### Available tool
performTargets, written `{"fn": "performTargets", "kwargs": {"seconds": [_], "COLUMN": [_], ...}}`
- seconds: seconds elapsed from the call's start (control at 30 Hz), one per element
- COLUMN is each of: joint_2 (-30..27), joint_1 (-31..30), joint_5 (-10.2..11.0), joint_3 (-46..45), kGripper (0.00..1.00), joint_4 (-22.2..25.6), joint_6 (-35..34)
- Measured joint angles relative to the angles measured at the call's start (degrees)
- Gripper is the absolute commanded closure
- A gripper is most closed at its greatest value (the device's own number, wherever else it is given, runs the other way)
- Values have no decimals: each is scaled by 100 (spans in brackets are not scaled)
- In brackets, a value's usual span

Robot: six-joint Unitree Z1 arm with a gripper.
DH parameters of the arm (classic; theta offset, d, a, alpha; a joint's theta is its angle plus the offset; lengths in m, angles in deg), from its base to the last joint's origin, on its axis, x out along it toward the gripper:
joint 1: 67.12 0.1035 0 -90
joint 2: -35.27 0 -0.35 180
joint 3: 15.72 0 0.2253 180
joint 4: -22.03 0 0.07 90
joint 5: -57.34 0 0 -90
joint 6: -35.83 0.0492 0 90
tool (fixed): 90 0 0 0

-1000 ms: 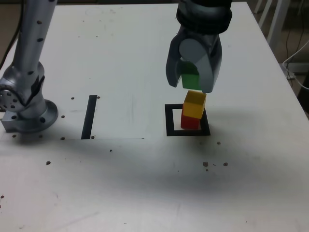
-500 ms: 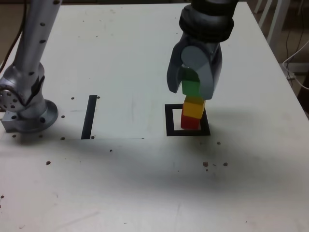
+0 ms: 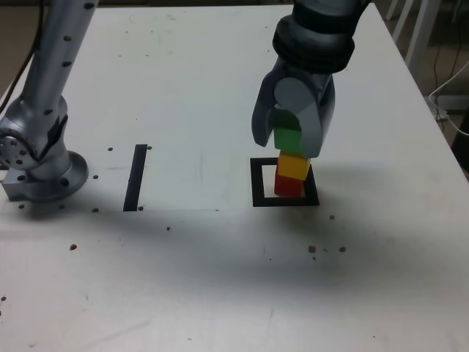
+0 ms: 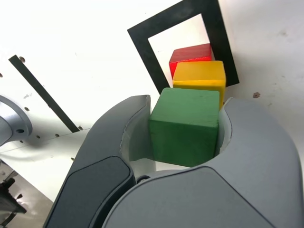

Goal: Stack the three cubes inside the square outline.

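Exterior view shows a white worktop (image 3: 183,279), scuffed and dotted with small dark screw holes, with a straight black strip (image 3: 135,177) on the exterior view's left near the arm's base (image 3: 40,172). Beyond the far right edge stand white legs and a cable. Three cubes form one stack inside the single square outline (image 3: 285,182): one red cube (image 3: 288,186) at the bottom, one yellow cube (image 3: 294,166) on it, one green cube (image 3: 289,138) on top. The end effector (image 3: 289,139) brackets the green cube, its jaws at both sides; whether they grip or have just let go cannot be told.
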Motion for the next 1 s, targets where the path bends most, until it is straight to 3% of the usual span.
{"fn": "performTargets", "kwargs": {"seconds": [0.43,0.7,1.0], "joint_2": [47,-24,-808], "joint_1": [4,4,29], "joint_5": [-54,47,290], "joint_3": [-39,-98,-650], "kGripper": [5,1,1], "joint_4": [-60,-65,-64], "joint_6": [40,42,-141]}}
